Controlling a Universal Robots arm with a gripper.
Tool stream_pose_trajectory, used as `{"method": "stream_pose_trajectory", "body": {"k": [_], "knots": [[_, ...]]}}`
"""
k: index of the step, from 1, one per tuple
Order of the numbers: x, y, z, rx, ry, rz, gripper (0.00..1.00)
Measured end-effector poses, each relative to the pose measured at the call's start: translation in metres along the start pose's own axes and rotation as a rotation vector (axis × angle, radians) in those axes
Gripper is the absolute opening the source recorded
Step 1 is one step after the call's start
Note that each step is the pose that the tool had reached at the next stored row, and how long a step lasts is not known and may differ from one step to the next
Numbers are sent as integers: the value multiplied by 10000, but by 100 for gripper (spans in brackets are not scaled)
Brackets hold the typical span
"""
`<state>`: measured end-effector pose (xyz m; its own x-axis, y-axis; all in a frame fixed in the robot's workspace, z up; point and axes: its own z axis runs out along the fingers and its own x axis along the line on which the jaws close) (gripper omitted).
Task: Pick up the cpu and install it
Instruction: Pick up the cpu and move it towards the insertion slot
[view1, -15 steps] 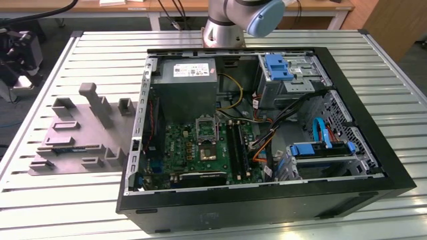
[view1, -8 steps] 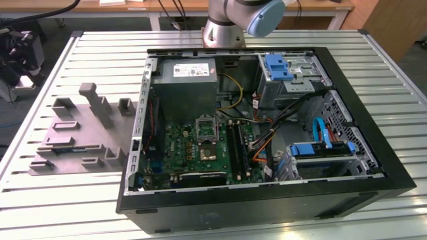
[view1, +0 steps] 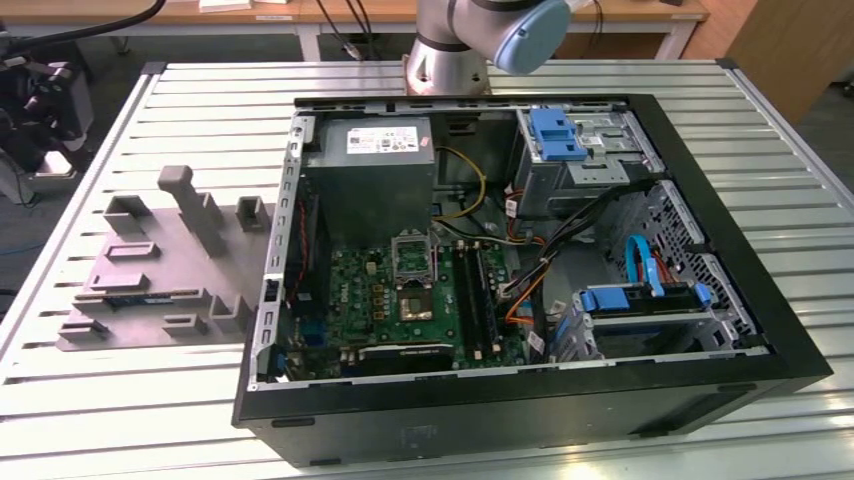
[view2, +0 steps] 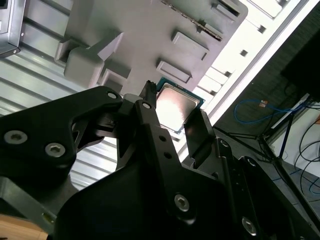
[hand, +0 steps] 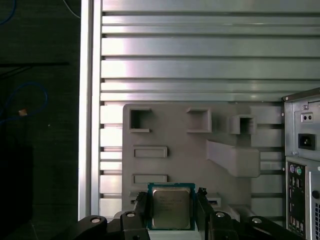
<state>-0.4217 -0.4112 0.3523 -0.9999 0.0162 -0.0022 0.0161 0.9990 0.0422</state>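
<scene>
The cpu (hand: 170, 207), a small square chip with a silvery top and a green edge, sits between my gripper's (hand: 171, 201) two black fingers. The fingers press on two opposite sides of it, so the gripper is shut on it. In the second wrist view the cpu (view2: 176, 104) and the gripper (view2: 175, 114) hang well above the grey plastic tray (view2: 150, 35). The same tray (hand: 175, 135) lies far below in the first wrist view. In the exterior view the motherboard's socket (view1: 415, 300) lies open inside the computer case (view1: 747, 250), with its dark metal frame (view1: 411, 250) folded back.
The grey tray (view1: 160, 290) with upright posts lies on the slatted metal table (view1: 107, 400) at the exterior view's left, beside the case. The arm's base (view1: 447, 60) stands behind the case. Cables, a grey power-supply box (view1: 380, 170) and blue drive brackets (view1: 641, 298) crowd the case's interior.
</scene>
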Motion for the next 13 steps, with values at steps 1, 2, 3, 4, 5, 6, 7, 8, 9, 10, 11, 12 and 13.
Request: {"method": "stream_pose_trajectory", "body": {"k": [1,2,3,4,5,6,7,8,9,10,11,12,13], "knots": [[-4,0,0,0,0,0,47],[-7,0,0,0,0,-1,47],[-10,0,0,0,0,0,47],[-16,0,0,0,1,-1,47],[-21,0,0,0,1,-1,47],[-26,0,0,0,1,-1,47],[-31,0,0,1,1,-1,47],[-35,0,0,0,0,0,47],[-39,1,0,0,0,0,47],[-43,1,0,0,0,-1,47],[-47,1,0,0,0,0,47],[-51,0,0,0,0,-1,47],[-55,1,0,0,0,0,47]]}}
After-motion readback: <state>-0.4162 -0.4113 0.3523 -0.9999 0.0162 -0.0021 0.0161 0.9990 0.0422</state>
